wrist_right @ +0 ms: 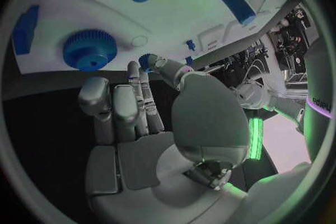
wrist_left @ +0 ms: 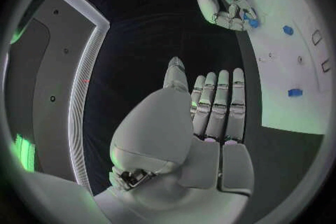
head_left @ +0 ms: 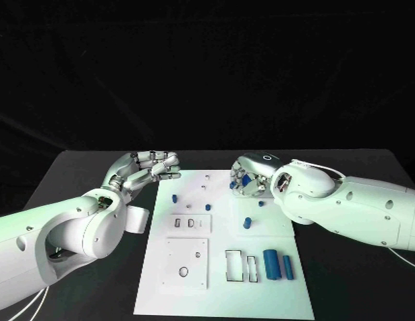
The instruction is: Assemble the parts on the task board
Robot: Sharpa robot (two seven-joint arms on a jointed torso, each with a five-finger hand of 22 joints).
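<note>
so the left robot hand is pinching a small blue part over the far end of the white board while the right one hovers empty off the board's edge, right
Not quite: the sides are swapped. The right robot hand pinches the small blue part over the far end of the task board, as the right wrist view shows. The left robot hand holds nothing, its fingers apart, beside the board's edge over the black table.

Two white arms, the left arm point(head_left: 67, 227) and right arm point(head_left: 362, 214), have smooth rounded shells dotted with small dark screws. Thin white cables trail beneath both. Each ends in a silver segmented hand: left hand point(head_left: 145, 168), right hand point(head_left: 251, 177).
</note>
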